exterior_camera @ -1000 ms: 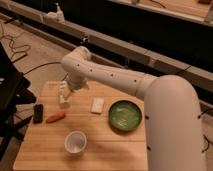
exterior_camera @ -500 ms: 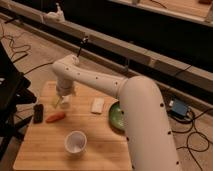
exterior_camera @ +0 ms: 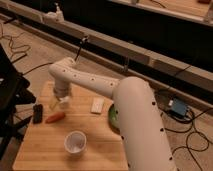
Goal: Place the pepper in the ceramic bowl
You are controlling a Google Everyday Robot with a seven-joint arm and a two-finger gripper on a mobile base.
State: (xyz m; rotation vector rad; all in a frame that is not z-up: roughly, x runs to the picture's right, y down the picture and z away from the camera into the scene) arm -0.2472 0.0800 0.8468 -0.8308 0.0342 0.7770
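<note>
The pepper (exterior_camera: 55, 118) is a small orange-red tapered item lying on the wooden table (exterior_camera: 45, 150) near its left side. My gripper (exterior_camera: 61, 104) hangs from the white arm just above and slightly right of the pepper, pointing down at the table. The ceramic bowl (exterior_camera: 112, 118) is dark green and sits at the right of the table; the white arm covers most of it, leaving only its left edge in sight.
A black rectangular block (exterior_camera: 37, 113) lies left of the pepper near the table's left edge. A white cup (exterior_camera: 75, 142) stands toward the front. A small white flat item (exterior_camera: 97, 105) lies between gripper and bowl. Cables run across the floor.
The arm has swung forward and now covers most of the green bowl. The gripper has come lower and closer to the pepper. The pepper has not moved.
</note>
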